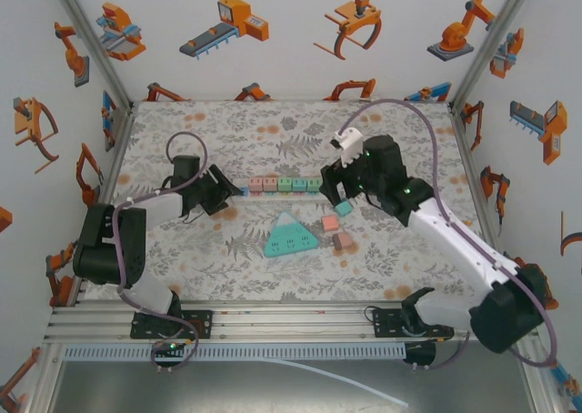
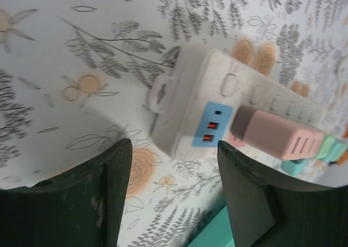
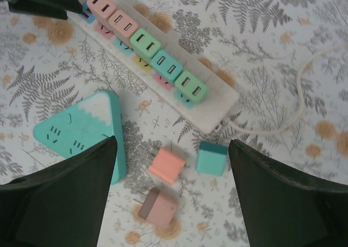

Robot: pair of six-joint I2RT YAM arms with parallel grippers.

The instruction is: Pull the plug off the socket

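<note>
Progress judged partway. Counted three pulled plugs loose on the floral table point(image 1: 182, 131): salmon plug point(image 3: 168, 165), teal plug point(image 3: 211, 159), brown-pink plug point(image 3: 159, 208), beside one teal triangular socket block point(image 3: 81, 130). Counted five more seated in the long white power strip point(image 3: 217, 108): two pink plugs point(image 3: 122, 23), two green plugs point(image 3: 144, 43), one blue plug point(image 3: 166, 65). Found left pincer point(image 2: 174, 149) parted near the strip's end, gripping nothing; right pincer point(image 3: 173, 142) spread wide above the loose plugs, likewise empty.
</note>
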